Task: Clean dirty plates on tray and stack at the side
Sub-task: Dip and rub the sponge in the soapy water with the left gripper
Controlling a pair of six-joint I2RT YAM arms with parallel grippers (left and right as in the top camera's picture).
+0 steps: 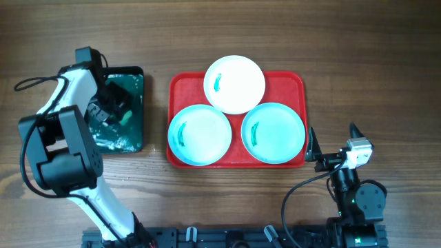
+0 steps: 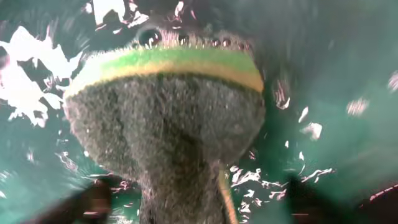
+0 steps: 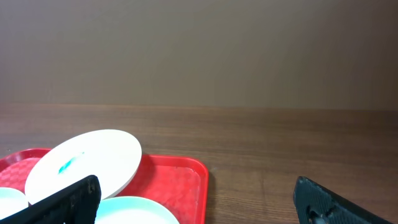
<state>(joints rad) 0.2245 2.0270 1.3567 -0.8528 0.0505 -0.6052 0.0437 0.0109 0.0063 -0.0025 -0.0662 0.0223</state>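
Note:
The red tray (image 1: 298, 81) holds three dirty plates: a white plate (image 1: 234, 84) at the back, a turquoise plate (image 1: 200, 134) front left and a turquoise plate (image 1: 273, 132) front right, each with a green smear. My left gripper (image 1: 112, 110) is low over a dark green tray (image 1: 134, 138). In the left wrist view its blurred fingers (image 2: 196, 205) stand apart on either side of a green-and-yellow sponge (image 2: 165, 106) with a dark scouring face. My right gripper (image 1: 332, 138) is open and empty, right of the red tray. The right wrist view shows the white plate (image 3: 84, 162) and the tray corner (image 3: 180, 180).
The dark green tray's floor (image 2: 336, 93) is wet with white foam flecks. Bare wooden table (image 1: 372, 62) lies right of the red tray and along the back. The arm bases stand at the front edge.

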